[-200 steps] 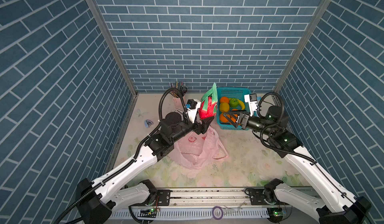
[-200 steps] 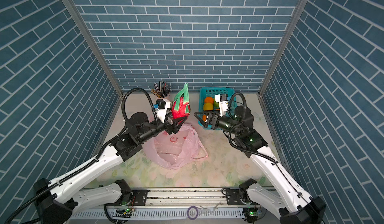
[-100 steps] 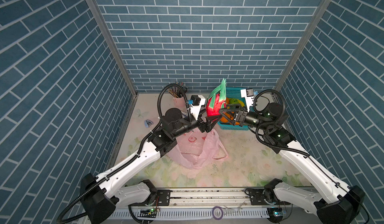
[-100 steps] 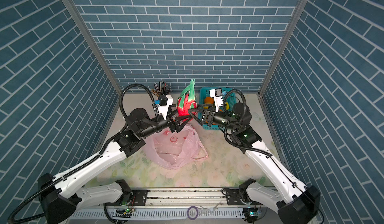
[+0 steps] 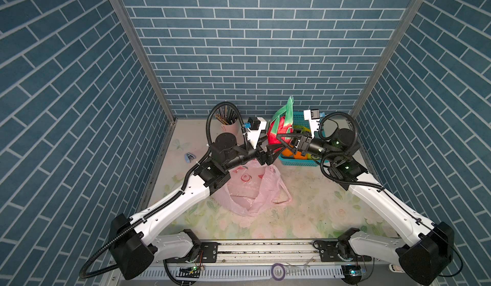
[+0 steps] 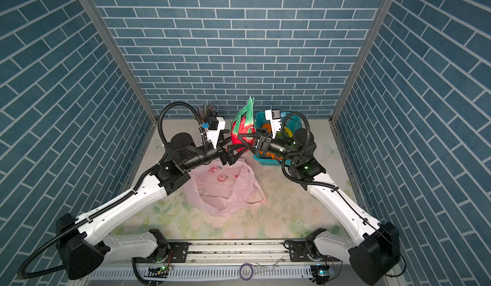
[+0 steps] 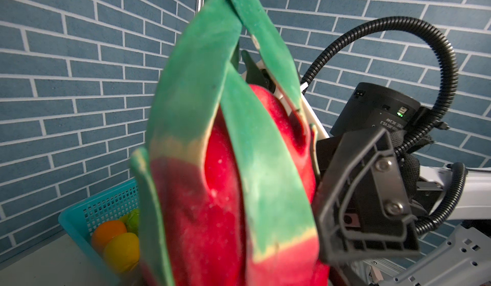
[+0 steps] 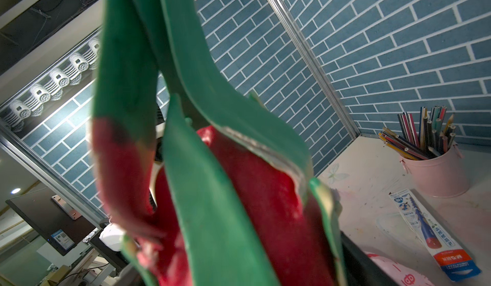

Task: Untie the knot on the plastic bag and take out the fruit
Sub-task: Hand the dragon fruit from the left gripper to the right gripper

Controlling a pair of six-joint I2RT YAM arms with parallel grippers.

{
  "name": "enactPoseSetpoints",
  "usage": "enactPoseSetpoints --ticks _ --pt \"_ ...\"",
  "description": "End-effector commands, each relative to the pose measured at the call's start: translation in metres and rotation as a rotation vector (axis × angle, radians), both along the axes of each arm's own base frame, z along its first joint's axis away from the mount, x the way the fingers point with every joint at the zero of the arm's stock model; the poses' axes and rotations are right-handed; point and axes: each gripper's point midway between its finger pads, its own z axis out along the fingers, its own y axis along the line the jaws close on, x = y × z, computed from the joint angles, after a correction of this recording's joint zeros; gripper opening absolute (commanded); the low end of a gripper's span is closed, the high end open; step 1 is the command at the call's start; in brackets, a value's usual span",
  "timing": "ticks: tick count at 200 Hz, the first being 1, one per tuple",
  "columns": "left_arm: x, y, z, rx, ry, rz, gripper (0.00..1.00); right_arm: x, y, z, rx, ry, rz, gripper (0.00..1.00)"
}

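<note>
A red dragon fruit (image 5: 279,127) with green scales hangs in the air next to the basket. It fills the left wrist view (image 7: 225,191) and the right wrist view (image 8: 252,191). My left gripper (image 5: 269,146) grips its lower part from the left. My right gripper (image 5: 281,140) reaches in from the right and straddles the fruit; one of its fingers (image 7: 366,191) lies against the fruit's side. The pink plastic bag (image 5: 252,189) lies slack and open-mouthed on the table below, with a handle loop (image 5: 281,194) loose. The knot is out of view.
A teal mesh basket (image 5: 295,162) at the back right holds an orange (image 7: 109,231), a yellow fruit (image 7: 122,247) and others. A pink cup of pencils (image 5: 228,127) stands at the back. A flat pen package (image 8: 430,234) and a small blue clip (image 5: 189,157) lie on the table.
My left gripper has carried the dragon fruit up and to the right, toward the basket. My right gripper has moved left and brought its jaws in round the fruit.
</note>
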Motion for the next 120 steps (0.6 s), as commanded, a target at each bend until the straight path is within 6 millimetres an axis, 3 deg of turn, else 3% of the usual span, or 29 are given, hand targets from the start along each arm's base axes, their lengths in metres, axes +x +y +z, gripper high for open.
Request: enactPoseSetpoints --ticks 1,17,37,60,83,120 --pt "-0.011 -0.006 0.031 -0.062 -0.07 -0.061 0.27 -0.012 0.005 0.011 0.024 -0.019 0.051 0.74" --pt "-0.008 -0.007 0.027 -0.057 -0.06 -0.052 0.32 -0.008 0.003 0.012 0.029 -0.018 0.024 0.64" --pt "-0.005 -0.004 0.025 -0.047 -0.055 -0.027 0.61 -0.003 -0.002 0.014 0.04 -0.017 -0.013 0.57" --pt "-0.003 0.001 0.024 -0.04 -0.058 0.007 0.8 0.002 -0.009 0.014 0.053 -0.008 -0.047 0.52" --pt "-0.002 0.005 0.024 -0.039 -0.066 0.031 0.88 0.01 -0.016 0.012 0.069 0.016 -0.083 0.48" --pt "0.003 0.008 0.018 -0.017 -0.053 0.067 0.89 0.015 -0.024 0.011 0.083 0.034 -0.119 0.44"
